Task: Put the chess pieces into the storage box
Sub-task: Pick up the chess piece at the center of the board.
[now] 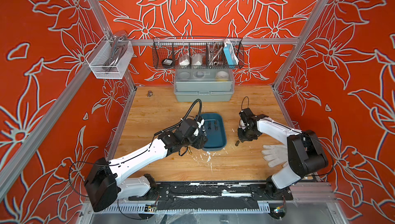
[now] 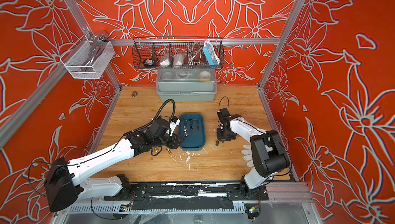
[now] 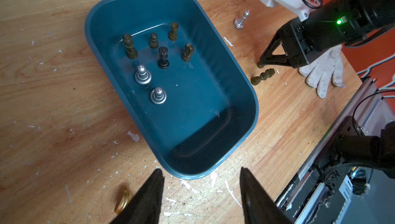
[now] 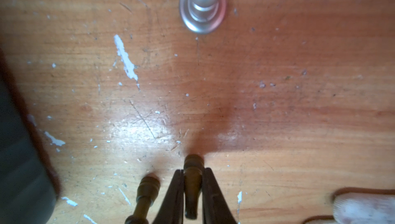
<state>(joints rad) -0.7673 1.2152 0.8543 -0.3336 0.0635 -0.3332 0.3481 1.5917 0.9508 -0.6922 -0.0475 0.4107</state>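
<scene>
Nearest, a gold piece lies on the worktop beside the left hand, spread and empty. A held dark piece is clamped in the right hand, not yet lifted; a fallen dark piece lies alongside. Seven chess pieces are stood in the storage box. Beyond, a silver piece stands outside. Judged past halfway.
</scene>
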